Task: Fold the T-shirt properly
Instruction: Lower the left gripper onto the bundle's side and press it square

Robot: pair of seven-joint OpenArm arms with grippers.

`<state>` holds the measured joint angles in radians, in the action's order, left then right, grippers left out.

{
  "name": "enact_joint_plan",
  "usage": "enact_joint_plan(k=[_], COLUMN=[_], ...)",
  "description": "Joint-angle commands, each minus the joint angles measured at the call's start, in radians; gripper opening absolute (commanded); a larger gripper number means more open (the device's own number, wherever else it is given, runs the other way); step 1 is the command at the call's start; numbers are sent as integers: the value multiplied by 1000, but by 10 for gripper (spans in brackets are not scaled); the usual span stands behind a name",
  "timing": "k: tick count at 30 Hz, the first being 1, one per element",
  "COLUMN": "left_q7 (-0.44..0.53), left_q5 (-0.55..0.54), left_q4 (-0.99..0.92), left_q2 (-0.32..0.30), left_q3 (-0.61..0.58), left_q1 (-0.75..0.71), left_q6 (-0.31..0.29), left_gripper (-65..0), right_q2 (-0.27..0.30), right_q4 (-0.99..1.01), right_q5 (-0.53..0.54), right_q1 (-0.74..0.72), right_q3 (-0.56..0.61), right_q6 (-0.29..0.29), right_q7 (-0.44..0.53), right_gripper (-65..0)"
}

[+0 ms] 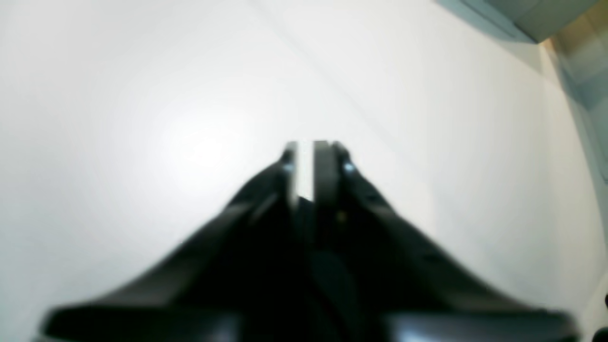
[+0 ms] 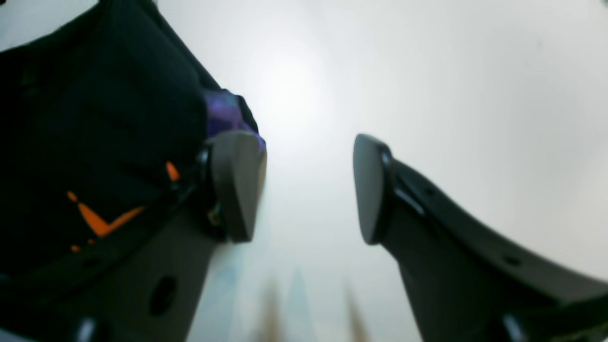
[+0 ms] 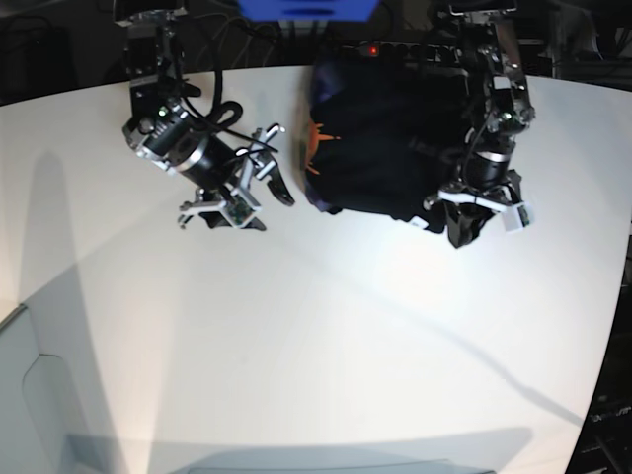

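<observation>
The T-shirt (image 3: 390,148) is seen folded up at the far side of the surface (image 3: 326,336), between the two arms in the base view. It's soft black cloth, folded into a rough rectangle w/ mostly smooth faces, fairly flat. An orange print (image 3: 316,138) is visible at its edge on the side toward the right arm, and a purple bit (image 2: 223,114) is seen in the right wrist view just behind one finger pad. A small white tag (image 3: 420,224) is spotted at the near edge of the cloth.

The surface is plain white, smooth, slightly glossy w/ a bright glare patch, rounded along its far edge.

The right pincer (image 2: 308,187) is spread wide, w/ nothing between its matte dark grey, wedge-shaped pads; black cloth is seen right beside one finger, touching or not can't be told.

The left pincer (image 1: 311,161) is seen narrow, only a thin slit of white between its black fingers, nothing held in the gap afaict. It's blurry tho. In the base view it sits at the shirt's near corner.
</observation>
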<state>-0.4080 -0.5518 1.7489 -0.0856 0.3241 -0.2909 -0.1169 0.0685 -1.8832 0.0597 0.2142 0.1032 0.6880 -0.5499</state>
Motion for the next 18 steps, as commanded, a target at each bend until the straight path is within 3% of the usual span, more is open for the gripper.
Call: enact_joint_plan(k=[1, 4, 11, 18], left_q7=[24, 24, 24, 24], left_q5=[-11, -17, -17, -18], left_q4=[36, 75, 42, 47], left_q2=[-6, -6, -6, -6], left_q3=[5, 57, 99, 220], left_q1=[-15, -52, -110, -184], left_q6=[-7, -10, -7, -14], left_gripper=[-516, -483, -478, -477], right_q2=[-5, -5, -6, -65], right_q4=[-23, -23, -14, 72], right_q5=[18, 18, 19, 19], right_q1=[-3, 17, 18, 6], right_q3=[3, 23, 109, 138], right_q6=[10, 10, 10, 10], right_q7=[26, 27, 27, 29], right_gripper=[-323, -344, -488, -626])
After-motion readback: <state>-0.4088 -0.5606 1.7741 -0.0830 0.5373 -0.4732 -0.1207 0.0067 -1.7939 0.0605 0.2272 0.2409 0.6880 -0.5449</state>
